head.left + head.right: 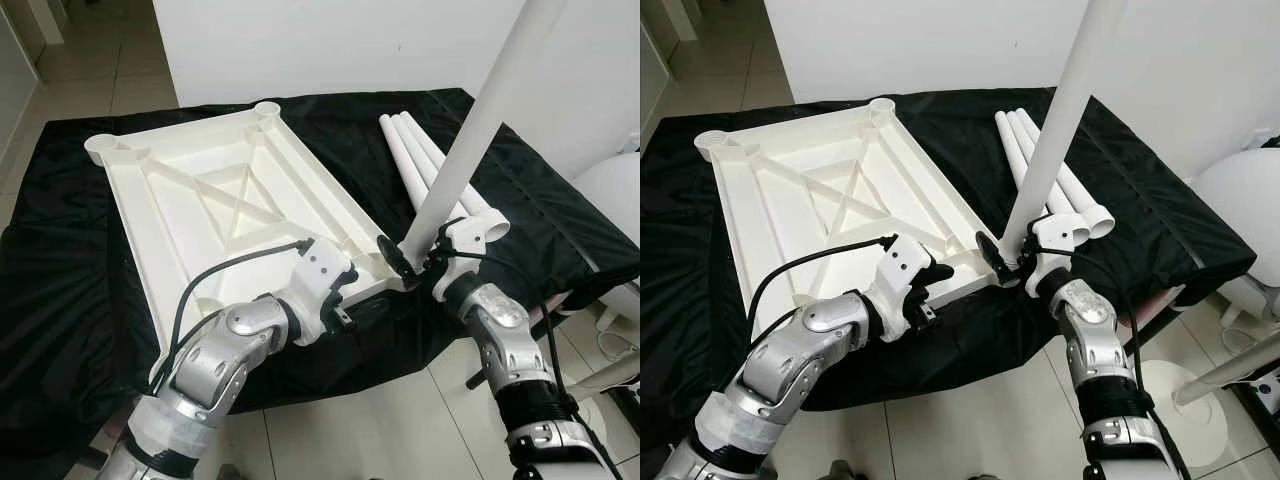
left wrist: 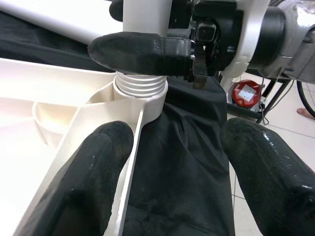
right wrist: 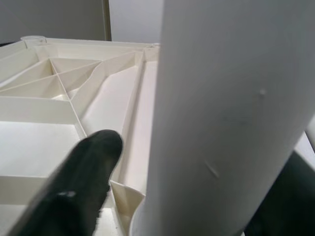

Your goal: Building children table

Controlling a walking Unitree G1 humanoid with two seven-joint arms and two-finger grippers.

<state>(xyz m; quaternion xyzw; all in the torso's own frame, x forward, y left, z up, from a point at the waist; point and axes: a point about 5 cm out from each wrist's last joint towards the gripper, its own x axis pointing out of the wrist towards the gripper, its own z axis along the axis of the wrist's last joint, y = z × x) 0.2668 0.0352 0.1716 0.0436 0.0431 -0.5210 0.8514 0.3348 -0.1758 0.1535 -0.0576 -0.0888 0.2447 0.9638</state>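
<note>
A white plastic tabletop (image 1: 230, 200) lies upside down on the black-covered table. At its near right corner a white table leg (image 1: 470, 140) stands upright, and my right gripper (image 1: 405, 262) is open around the leg's lower end. In the left wrist view the leg's threaded end (image 2: 140, 86) sits in the corner socket (image 2: 147, 105), partly exposed. My left gripper (image 1: 355, 298) is open at the tabletop's near edge, just left of that corner, with the edge rib by one of its fingers (image 2: 93, 182). Three spare legs (image 1: 425, 160) lie side by side at the back right.
Black cloth (image 1: 60, 250) covers the low table and hangs over its front edge. A white wall stands behind. A white rounded object (image 1: 615, 200) sits to the right on the tiled floor, where a small red item (image 2: 246, 91) also lies.
</note>
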